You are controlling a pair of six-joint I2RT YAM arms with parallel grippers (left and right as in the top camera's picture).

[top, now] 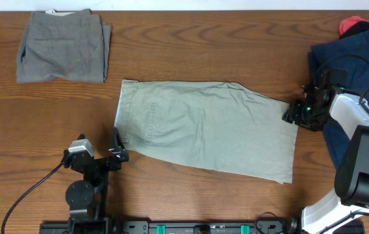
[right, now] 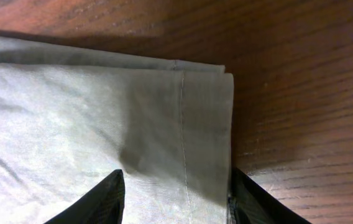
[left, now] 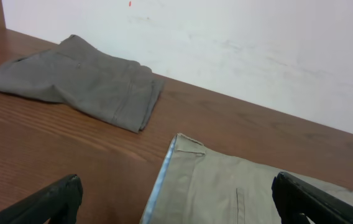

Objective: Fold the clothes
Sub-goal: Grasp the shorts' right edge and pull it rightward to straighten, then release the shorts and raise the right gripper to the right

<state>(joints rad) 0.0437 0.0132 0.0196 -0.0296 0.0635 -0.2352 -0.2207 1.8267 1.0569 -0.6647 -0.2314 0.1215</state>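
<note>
The pale khaki shorts (top: 204,127) lie flat across the middle of the table, with the waistband at the left and the leg hems at the right. My left gripper (top: 116,148) is open just off the waistband's near corner. In the left wrist view its fingers (left: 175,186) spread wide over the light blue inner waistband (left: 163,177) and the khaki cloth (left: 245,186). My right gripper (top: 290,114) is open at the far corner of the hem. In the right wrist view its fingers (right: 175,180) straddle the hem edge (right: 207,112), low over the cloth and not closed on it.
Darker grey folded shorts (top: 61,45) lie at the back left, also in the left wrist view (left: 83,84). Navy blue shorts (top: 353,78) and a red cloth (top: 353,25) are piled at the right edge behind the right arm. A cable trails from the left wrist camera.
</note>
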